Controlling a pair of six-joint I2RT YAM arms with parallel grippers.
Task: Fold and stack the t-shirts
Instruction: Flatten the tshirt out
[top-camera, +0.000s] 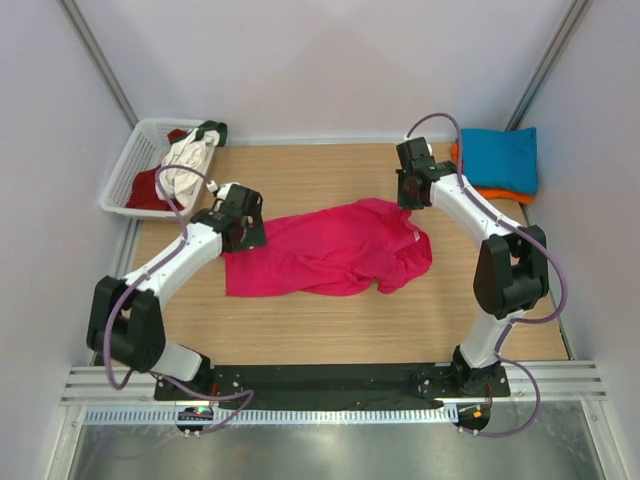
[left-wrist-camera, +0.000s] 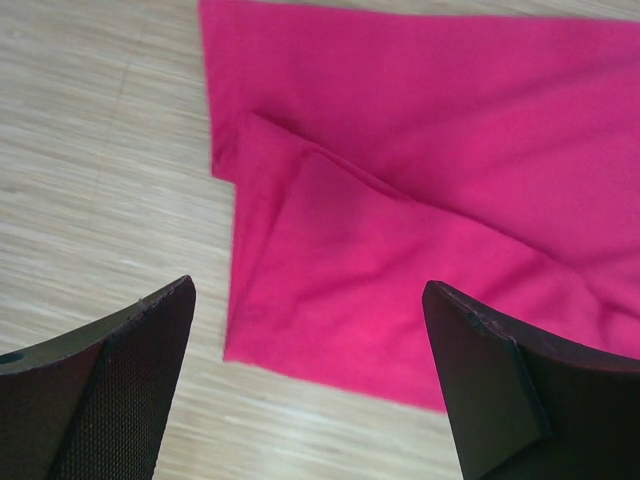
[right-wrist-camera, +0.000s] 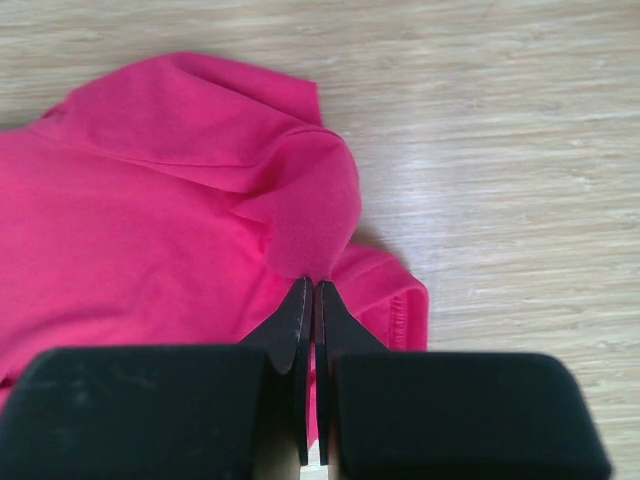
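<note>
**Fingers up close: left spread wide, right pinched on pink cloth**

Left gripper: two black fingers far apart, nothing between them. It hangs just above the bright magenta-pink cloth t-shirt. Under the gap lies a corner of the shirt with one layer folded over another. The light wood-grain table is bare to the left of it. In the top view this gripper sits over the shirt's left end, at the far corner.

Right gripper: jaws closed to a slit, with a small peak of pink cloth bunched up at the tips — it is gripping the shirt. A sleeve with a stitched hem lies flat just right of the tips. In the top view it sits at the shirt's far right corner.

The shirt lies mid-table between the two arms, spread roughly flat from left to right. Its left end is fairly smooth. Its right end is rumpled, with a doubled-over lump at the near right.

Other items, all well apart from the pink shirt:
- Folded teal-blue t-shirt in the far right corner, stacked on a folded orange t-shirt — only the orange edge shows.
- White plastic lattice basket in the far left corner. It holds a crumpled white t-shirt, a dark red t-shirt and a green t-shirt at its far right rim.
</note>
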